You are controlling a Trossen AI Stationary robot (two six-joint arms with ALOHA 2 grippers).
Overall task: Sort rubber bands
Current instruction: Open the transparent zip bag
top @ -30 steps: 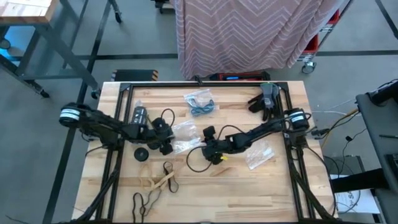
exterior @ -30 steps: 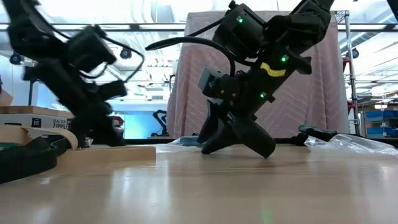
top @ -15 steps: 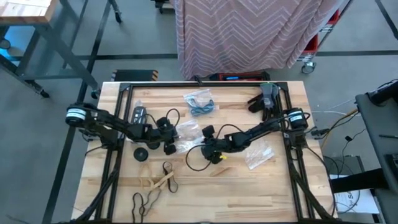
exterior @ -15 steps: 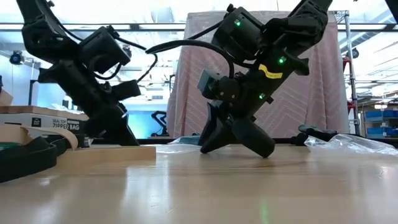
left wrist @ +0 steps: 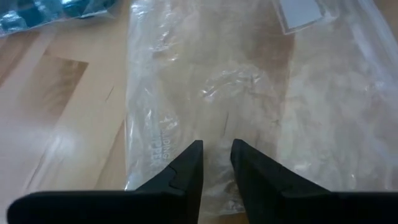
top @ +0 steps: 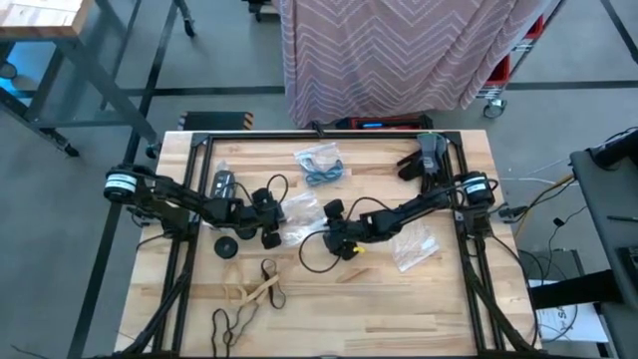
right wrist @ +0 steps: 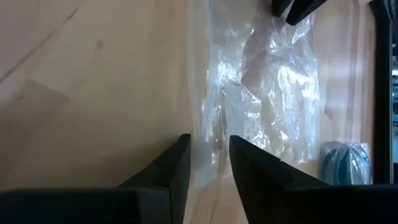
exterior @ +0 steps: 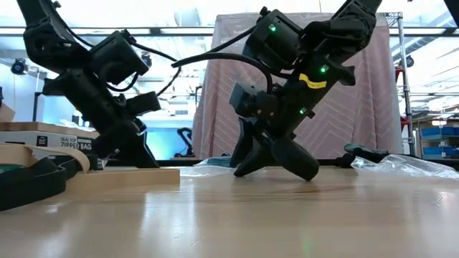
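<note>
The left claw point(left wrist: 216, 144) is down on the table point(top: 399, 309), its tips resting on a crinkly clear bag point(top: 297, 211). Its fingers stand a narrow slit apart, so it is open by only a little. I cannot tell whether any film is caught between them.

Just across that bag, the right claw point(right wrist: 208, 138) points back at the left one. Its tips are at the bag's opposite edge, parted somewhat wider, with nothing gripped that I can make out. The bag lies flat between the two claws, and both arms lean low over the wood.

The rubber bands are all clear of the claws. A tangle of tan bands point(top: 254, 290) lies near the left claw, on the side toward the table's front edge. The black bands point(top: 229, 321) are a bit farther the same way. The blue bands point(top: 321, 166) sit in a clump wrapped in clear film beyond both claws, toward the back of the table.

A second bag point(top: 414, 247) lies behind the right claw, under its arm. The gloves point(top: 426, 158) are farthest off, near the back corner by the right arm's base.
</note>
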